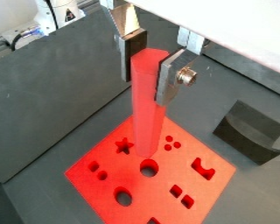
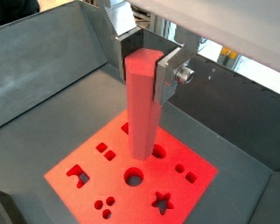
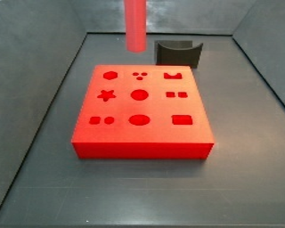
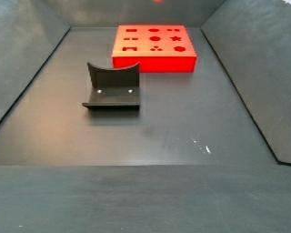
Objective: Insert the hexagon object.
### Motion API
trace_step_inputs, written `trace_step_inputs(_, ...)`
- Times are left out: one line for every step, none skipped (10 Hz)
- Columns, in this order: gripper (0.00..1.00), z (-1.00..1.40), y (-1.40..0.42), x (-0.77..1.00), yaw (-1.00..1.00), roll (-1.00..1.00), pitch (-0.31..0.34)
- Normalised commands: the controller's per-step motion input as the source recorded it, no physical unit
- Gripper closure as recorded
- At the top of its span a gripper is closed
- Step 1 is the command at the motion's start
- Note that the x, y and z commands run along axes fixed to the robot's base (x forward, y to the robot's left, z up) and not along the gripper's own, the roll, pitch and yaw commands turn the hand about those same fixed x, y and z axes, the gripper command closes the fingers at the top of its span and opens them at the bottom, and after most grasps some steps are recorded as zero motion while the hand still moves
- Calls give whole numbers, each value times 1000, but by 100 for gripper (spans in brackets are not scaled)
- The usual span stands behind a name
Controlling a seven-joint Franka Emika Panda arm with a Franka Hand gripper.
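Observation:
My gripper (image 1: 150, 68) is shut on the top of the hexagon object (image 1: 149, 114), a long red rod with a six-sided end, held upright between the silver fingers (image 1: 171, 80). Both wrist views show this; the gripper (image 2: 149, 66) grips the rod (image 2: 143, 114) the same way there. The rod hangs above the flat red block (image 1: 136, 182) with shaped holes (image 2: 108, 185), and does not touch it. In a side view the rod (image 3: 135, 22) hangs above the block's (image 3: 145, 134) far edge, with the gripper out of frame.
A dark grey curved holder (image 1: 250, 131) stands on the floor beside the block, seen in both side views (image 3: 177, 53) (image 4: 112, 86). The block (image 4: 155, 62) sits at the far end of a grey walled bin (image 4: 26, 82).

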Motion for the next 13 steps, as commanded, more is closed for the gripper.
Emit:
trace_step_inputs(100, -386, 300, 0, -131, 63, 0)
trace_step_inputs(100, -743, 774, 0, -169, 0, -90)
trace_step_inputs(100, -709, 871, -134, -83, 26, -121)
trace_step_inputs(100, -777, 866, -211, -17, 0, -134)
trace_step_inputs(100, -703, 740, -477, 0, 0, -130)
trace_step_inputs(100, -580, 506, -634, 0, -1, -123)
trace_step_inputs(100, -523, 331, -694, 0, 0, -107)
trace_step_inputs(100, -323, 0, -517, 0, 0, -150)
trace_step_inputs(100, -191, -211, -306, 123, 61, -140)
trace_step_inputs(100, -171, -154, -217, 71, 34, -107)
trace_step_inputs(100, -131, -23, -57, 0, 0, -67)
trace_step_inputs(100, -206, 0, 17, 6, 33, -56)
trace_step_inputs(100, -229, 146, 17, 14, 36, -57)
